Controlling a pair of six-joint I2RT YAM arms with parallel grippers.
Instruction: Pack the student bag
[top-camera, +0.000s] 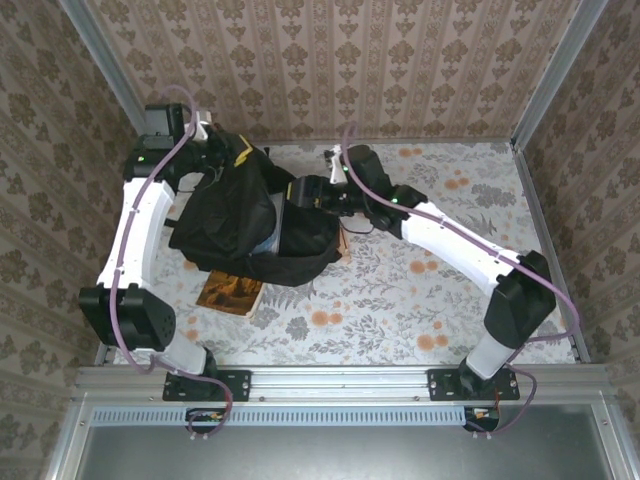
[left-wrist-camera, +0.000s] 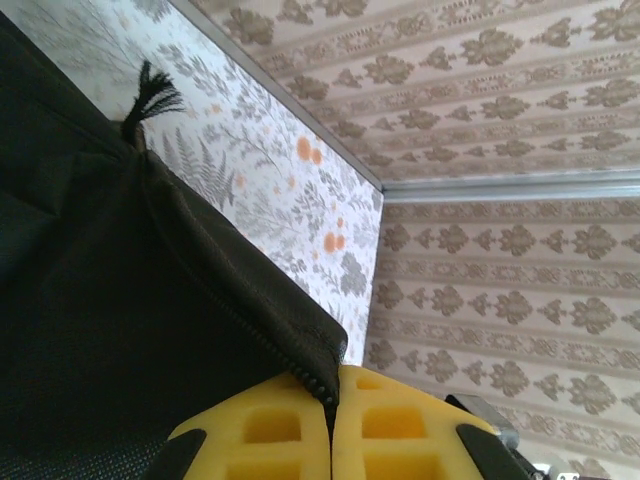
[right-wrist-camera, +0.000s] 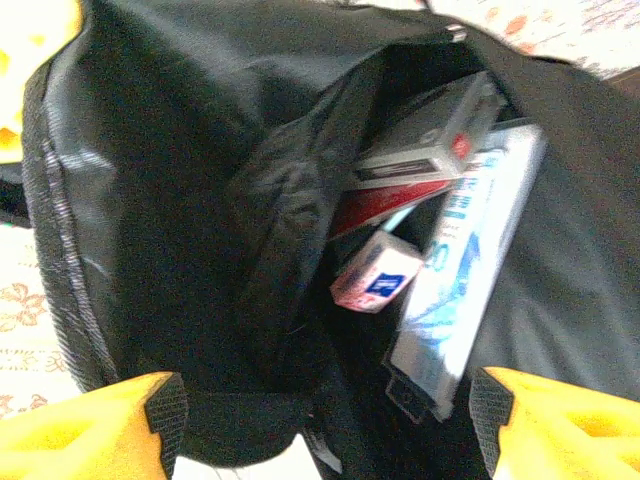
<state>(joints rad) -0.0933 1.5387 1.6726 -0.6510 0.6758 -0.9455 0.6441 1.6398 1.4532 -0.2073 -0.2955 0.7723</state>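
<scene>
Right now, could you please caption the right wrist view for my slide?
Open right pincer faces the student bag, books and a small box inside.

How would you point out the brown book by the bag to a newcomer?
Find the student bag, the big black backpack slumped on the left half of the floral table. At its near edge, towards the left, a flat book sticks out from under it. Its brown-orange cover sets it apart from the black fabric and the pale floral cloth.

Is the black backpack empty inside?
No, the backpack's open mouth shows a white-and-blue book, a red book and a small pink box inside.
</scene>
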